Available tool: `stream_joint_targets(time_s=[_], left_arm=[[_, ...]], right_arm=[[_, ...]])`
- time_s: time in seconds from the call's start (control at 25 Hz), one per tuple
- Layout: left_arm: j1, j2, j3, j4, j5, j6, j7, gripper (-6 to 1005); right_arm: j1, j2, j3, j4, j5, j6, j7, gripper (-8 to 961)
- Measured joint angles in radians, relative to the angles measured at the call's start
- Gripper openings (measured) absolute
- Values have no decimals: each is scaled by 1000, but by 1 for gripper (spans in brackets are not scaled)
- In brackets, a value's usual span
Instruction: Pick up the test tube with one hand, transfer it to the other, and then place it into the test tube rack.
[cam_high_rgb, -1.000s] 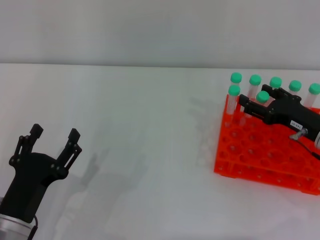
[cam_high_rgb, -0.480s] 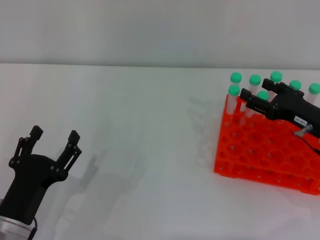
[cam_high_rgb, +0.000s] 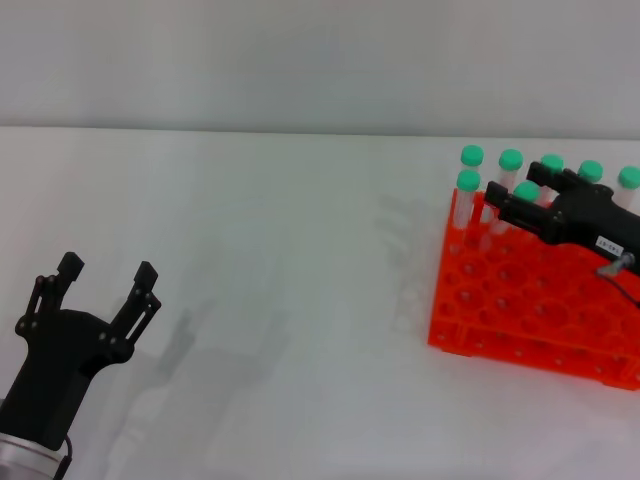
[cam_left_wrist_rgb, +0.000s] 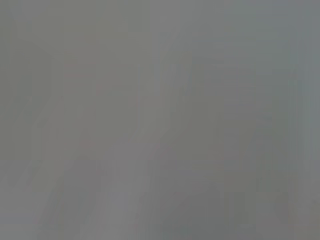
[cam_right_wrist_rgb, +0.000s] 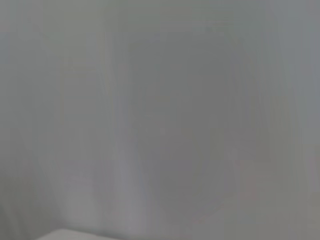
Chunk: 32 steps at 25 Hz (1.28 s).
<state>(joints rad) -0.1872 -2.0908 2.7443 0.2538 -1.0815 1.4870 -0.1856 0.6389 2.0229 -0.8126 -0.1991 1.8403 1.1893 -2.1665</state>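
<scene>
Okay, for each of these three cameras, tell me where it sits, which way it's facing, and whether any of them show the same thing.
Head view: on the robot's head, looking forward and down at the white table; shows the left gripper with fingers spread, and the right gripper over the orange rack among green-capped tubes.
Left wrist view: on the left wrist; only featureless grey, no fingers.
Right wrist view: on the right wrist; likewise grey.
Shared: nothing recognisable.

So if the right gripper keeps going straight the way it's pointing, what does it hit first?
Probably the green-capped tube at the orange rack's far-left corner; the right gripper points toward it, though depth is unclear.
</scene>
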Motion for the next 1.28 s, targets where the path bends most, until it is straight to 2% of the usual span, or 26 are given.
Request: stream_joint_targets(time_s=[0.28, 0.52, 0.64, 0.84, 1.0, 1.28], left_arm=[[1, 0, 1, -1, 0, 0, 0, 888], [-2, 0, -1, -1, 0, -1, 0, 888], [-3, 0, -2, -1, 0, 1, -2, 888], [-9, 0, -4, 0, 0, 1, -7, 888], [-11, 1, -17, 0, -1, 8, -8, 888], [-17, 2, -32, 0, -1, 9, -8, 888]], right_arm=[[-39, -7, 7, -30, 28, 114, 4, 818], [-123, -8, 7, -91, 86, 209, 9, 818], [-186, -7, 7, -106, 174, 226, -70, 818], [-283, -7, 9, -73, 431, 169, -319, 815], [-316, -9, 9, -38, 574, 71, -455, 815], [-330, -10, 19, -22, 629, -30, -508, 816]])
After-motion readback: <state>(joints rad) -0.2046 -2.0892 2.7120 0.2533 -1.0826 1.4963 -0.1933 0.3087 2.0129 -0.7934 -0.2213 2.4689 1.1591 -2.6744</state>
